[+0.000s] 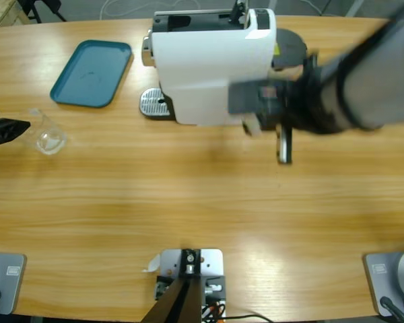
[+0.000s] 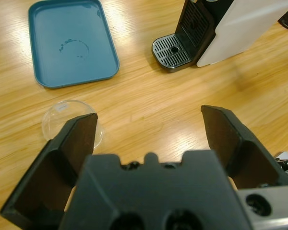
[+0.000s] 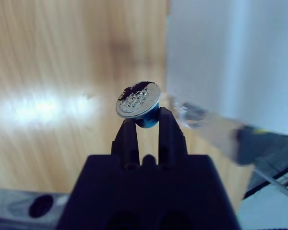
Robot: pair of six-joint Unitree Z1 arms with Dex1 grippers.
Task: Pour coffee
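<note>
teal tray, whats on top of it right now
Nothing sits on the teal tray; only a faint ring mark shows on its floor. The clear glass stands on the table beside it, partly hidden behind the left tool, so whether it holds anything cannot be seen.

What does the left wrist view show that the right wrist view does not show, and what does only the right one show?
Only the left wrist view shows the teal tray, the clear glass beside the open left tool, and the coffee machine's drip grate. Only the right wrist view shows a blue capsule with its silver foil face, pinched in the right tool. Both show the wooden table and the machine's white body.
</note>
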